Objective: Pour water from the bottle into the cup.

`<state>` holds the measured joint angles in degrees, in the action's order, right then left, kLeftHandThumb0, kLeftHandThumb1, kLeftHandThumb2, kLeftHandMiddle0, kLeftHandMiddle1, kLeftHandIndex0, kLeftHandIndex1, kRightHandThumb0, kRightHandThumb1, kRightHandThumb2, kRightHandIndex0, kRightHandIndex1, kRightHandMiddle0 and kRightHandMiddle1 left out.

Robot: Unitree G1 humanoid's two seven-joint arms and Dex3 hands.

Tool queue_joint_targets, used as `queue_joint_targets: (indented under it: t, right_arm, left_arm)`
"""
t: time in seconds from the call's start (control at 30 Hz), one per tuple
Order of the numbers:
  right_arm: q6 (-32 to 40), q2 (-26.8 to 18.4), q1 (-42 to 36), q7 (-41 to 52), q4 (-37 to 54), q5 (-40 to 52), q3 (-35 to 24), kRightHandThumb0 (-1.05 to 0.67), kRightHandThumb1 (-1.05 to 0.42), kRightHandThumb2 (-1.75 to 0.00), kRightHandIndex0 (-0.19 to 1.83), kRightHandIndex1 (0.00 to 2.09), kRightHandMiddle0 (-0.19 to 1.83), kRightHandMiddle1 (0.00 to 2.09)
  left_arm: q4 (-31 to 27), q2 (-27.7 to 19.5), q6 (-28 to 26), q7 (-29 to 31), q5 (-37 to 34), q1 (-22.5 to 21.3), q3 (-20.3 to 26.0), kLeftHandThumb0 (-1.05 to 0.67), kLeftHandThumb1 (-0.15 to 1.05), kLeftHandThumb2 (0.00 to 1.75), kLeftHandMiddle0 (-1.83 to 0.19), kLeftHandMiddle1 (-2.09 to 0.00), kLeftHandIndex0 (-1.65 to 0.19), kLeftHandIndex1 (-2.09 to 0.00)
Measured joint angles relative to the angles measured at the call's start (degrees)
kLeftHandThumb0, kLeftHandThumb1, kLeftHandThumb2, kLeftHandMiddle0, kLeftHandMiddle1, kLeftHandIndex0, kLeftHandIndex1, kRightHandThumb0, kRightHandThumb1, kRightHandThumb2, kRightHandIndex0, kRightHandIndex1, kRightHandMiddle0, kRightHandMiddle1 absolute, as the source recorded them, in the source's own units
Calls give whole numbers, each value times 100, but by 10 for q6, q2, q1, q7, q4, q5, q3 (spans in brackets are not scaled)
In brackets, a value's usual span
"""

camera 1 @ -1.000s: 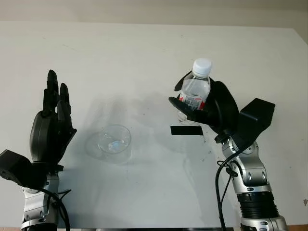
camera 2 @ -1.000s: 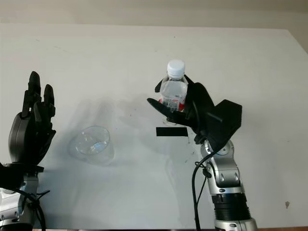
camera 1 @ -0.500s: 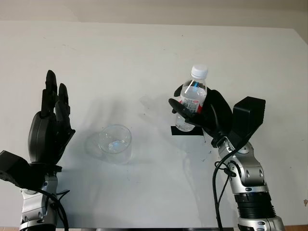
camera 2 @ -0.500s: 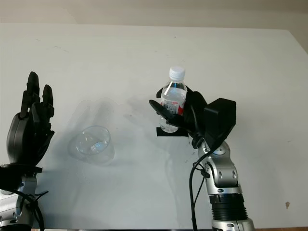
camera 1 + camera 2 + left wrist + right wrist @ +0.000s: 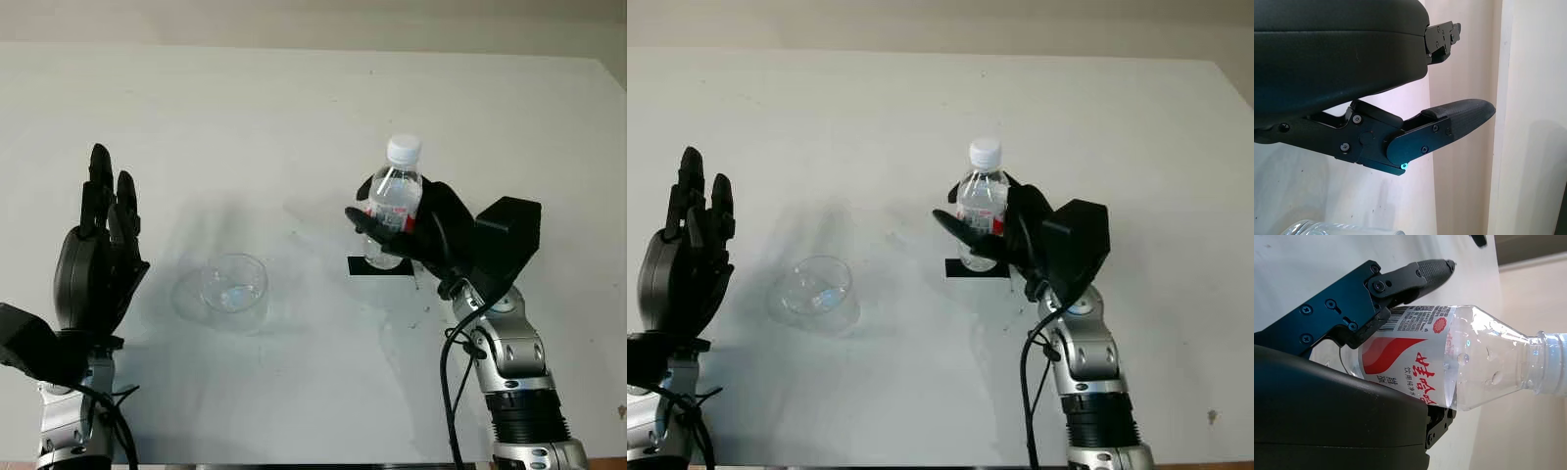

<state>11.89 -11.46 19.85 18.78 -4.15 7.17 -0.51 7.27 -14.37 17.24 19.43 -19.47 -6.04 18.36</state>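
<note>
Right hand (image 5: 416,230) grips the capped water bottle (image 5: 394,201) upright over a black marker (image 5: 380,265); left hand (image 5: 98,259), open, stands beside the clear cup (image 5: 233,291). Pouring already finished.

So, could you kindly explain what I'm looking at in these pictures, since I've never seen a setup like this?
This is a humanoid robot with two black three-fingered hands. Two pictures come from a camera pair on its head, looking down at a white table. The other two come from cameras at each wrist, very close to that hand. The right robot hand grips a clear water bottle with a red label and its white cap on, standing upright over a black marker patch. A clear plastic cup stands to its left. The left robot hand is open, raised beside the cup.
</note>
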Motion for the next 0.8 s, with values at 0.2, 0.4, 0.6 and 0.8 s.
queue_joint_targets:
  t: [0.2, 0.4, 0.6, 0.8]
  right_arm:
    - [-13, -7, 0, 24, -5, 0, 5, -50, -105, -9, 51, 209, 21, 209]
    - [-24, 6, -2, 22, -16, 7, 3, -53, -100, -5, 31, 209, 9, 209]
    - [-40, 18, -17, 22, -19, 24, 0, -48, -94, -5, -4, 197, -10, 205]
    - [-74, 17, -34, 39, -28, 36, -8, -57, -93, -5, -19, 157, -19, 180]
  left_arm:
    - [5, -1, 1, 5, -4, -2, 6, -70, 105, 72, 19, 0, 19, 0]
    - [9, -3, 2, 11, -7, -6, 7, -68, 105, 74, 19, 0, 19, 0]
    - [22, -7, 14, 17, -8, -12, 8, -68, 105, 74, 19, 0, 19, 0]
    - [25, -9, 14, 21, -10, -12, 8, -68, 105, 74, 19, 0, 19, 0]
